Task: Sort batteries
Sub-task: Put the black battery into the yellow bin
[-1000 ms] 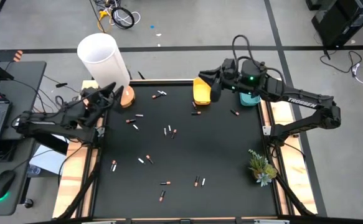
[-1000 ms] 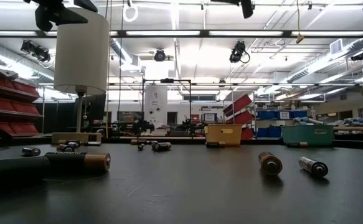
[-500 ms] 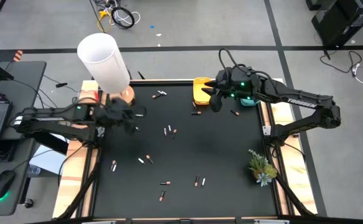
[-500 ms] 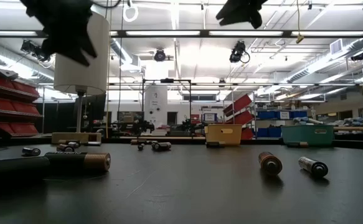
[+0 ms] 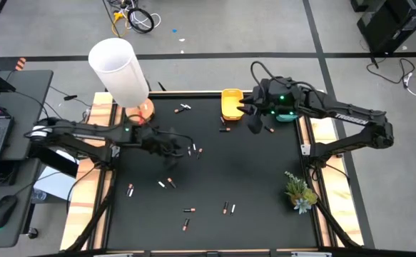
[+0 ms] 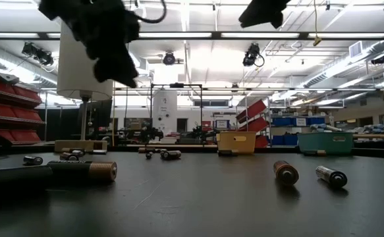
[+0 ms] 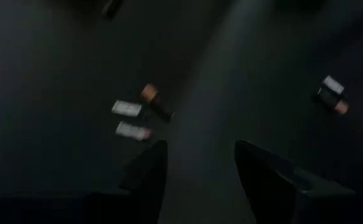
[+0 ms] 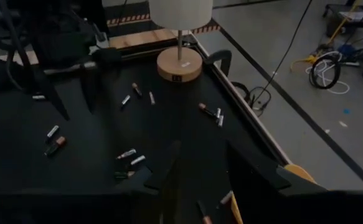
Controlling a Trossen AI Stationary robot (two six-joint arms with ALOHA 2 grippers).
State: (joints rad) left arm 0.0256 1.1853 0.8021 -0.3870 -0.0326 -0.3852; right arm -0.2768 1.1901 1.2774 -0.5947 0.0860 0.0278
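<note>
While batts lie scattered over the black mat [image 5: 250,178], none sit in my pincers. Nearest the front edge: a loose group of batteries [image 5: 226,208], plus one [image 5: 185,225] closer still, another [image 5: 130,190] towards the left rail, and a pair [image 5: 166,183] mid-mat. My left gripper [image 5: 170,145] hangs above mat centre-left, fingers apart w/ nothing between; the wrist cam shows three batts [image 7: 137,113] just ahead of its fingertips [image 7: 145,169]. Close by its right is a small cluster [image 5: 195,150]. Further back, my right gripper [image 5: 254,123] hovers near the far edge beside the yellow tray [image 5: 231,104], jaws apart, empty; one batt [image 5: 269,129] lies just beside it, another [image 5: 225,130] in front of the tray. Teal tray [image 5: 286,114] is behind the right arm. Far-left corner: lamp [image 5: 119,71] w/ white shade, two batts [image 5: 183,108] near it. Small plant [image 5: 300,190] on mat by right rail.
</note>
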